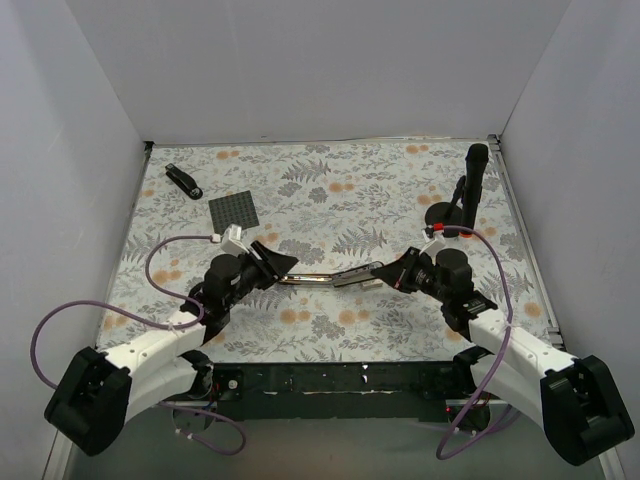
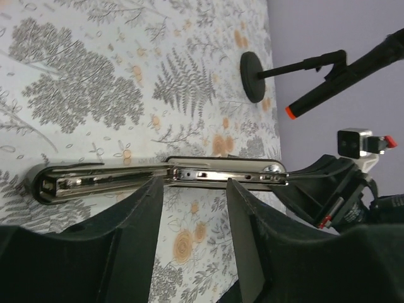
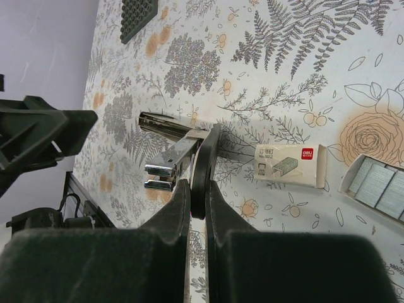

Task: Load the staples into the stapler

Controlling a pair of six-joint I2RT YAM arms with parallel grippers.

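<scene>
The black stapler (image 1: 330, 278) lies folded open between my two grippers, its silver channel (image 2: 208, 173) facing up. My right gripper (image 3: 197, 189) is shut on the edge of the stapler's black arm (image 3: 208, 148). My left gripper (image 2: 192, 189) is open. Its fingertips (image 2: 154, 189) are close to the channel, part of which shows between them. A whitish staples box (image 3: 290, 165) lies on the floral cloth to the right of the stapler. Beside it are silver-grey staples (image 3: 379, 189) in an open tray. The top view hides the tray.
A tall black stand with a round base (image 1: 470, 190) rises at the back right. A dark grey square mat (image 1: 233, 211) and a small black tool (image 1: 183, 180) lie at the back left. White walls close in the table on three sides.
</scene>
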